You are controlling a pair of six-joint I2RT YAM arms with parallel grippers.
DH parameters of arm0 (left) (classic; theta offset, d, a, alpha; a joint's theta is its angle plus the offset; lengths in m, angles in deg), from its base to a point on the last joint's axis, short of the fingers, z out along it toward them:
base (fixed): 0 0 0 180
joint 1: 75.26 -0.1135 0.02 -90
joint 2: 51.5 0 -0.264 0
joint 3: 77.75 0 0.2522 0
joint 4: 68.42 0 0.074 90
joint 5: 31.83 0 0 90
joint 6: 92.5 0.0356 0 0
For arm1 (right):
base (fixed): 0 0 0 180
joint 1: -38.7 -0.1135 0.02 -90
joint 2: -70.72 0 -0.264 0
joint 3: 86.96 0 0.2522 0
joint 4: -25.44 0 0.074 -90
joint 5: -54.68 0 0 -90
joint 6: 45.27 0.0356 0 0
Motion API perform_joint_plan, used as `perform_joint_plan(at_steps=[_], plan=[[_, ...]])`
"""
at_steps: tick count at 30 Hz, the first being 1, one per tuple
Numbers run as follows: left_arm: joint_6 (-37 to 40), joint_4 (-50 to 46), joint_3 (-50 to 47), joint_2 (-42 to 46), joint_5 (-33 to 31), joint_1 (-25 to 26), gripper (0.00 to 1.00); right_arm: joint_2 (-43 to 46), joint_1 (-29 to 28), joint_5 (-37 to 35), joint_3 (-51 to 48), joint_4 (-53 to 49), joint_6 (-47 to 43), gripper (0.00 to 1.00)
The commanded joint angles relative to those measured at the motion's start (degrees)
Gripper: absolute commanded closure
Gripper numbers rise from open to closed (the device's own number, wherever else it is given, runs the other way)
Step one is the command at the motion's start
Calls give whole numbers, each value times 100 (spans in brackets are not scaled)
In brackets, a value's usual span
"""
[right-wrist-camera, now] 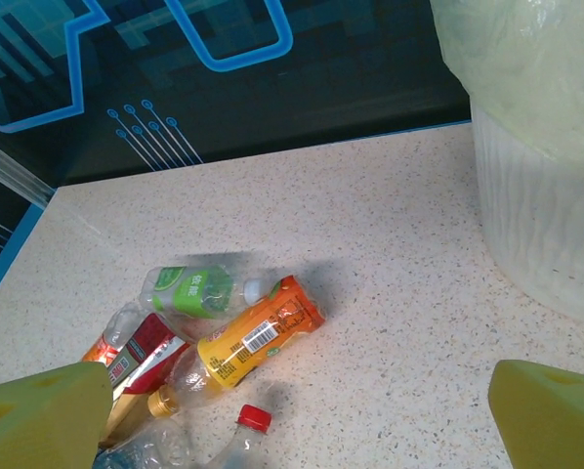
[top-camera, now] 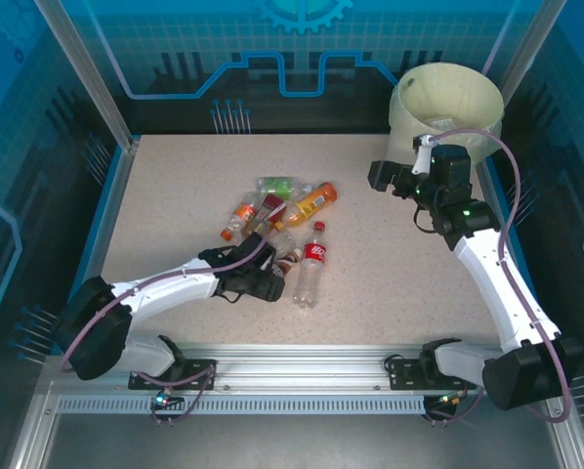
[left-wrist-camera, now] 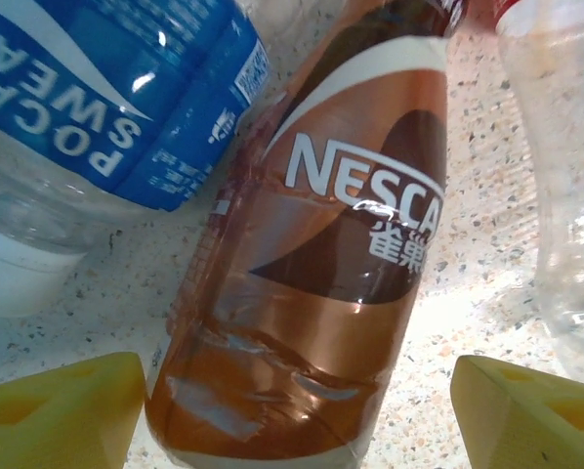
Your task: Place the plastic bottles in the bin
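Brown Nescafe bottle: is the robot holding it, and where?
Not gripped yet. The left gripper has a finger either side of the Nescafe bottle, at its lower body, with a gap showing.

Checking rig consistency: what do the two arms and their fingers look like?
The left arm and right arm have white links, black joints. A purple cable runs along each. A green light glows on the right wrist. Fingers are blocky yellow.
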Motion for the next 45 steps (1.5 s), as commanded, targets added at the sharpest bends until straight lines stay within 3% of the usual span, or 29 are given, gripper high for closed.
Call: perform_joint_plan(at_steps=[1,8,13,18,28,32,38,42,45], plan=[[141,-124,250,-292,-251,110,19,-76,-106,63,154,155,121,0],[115,-182,440,-755,-491,228,34,-68,-143,134,68,279,115,0],[-24,-40,360,-520,-363,238,45,-7,-148,166,-103,544,53,0],[-284,-12,517,56,-228,236,46,-45,-158,466,-95,640,106,0],[-493,997,598,930,578,228,46,-121,-174,808,-134,660,153,0],[-616,1911,620,1045,910,217,46,-198,-221,1495,-121,638,183,0],[-868,4228,601,629,1031,212,46,-322,-331,2855,-44,894,213,0],[-970,5240,757,256,1287,217,46,-429,-506,3002,227,606,9,0],[-899,5473,1005,86,1653,212,46,-563,-618,3017,479,335,-118,0]])
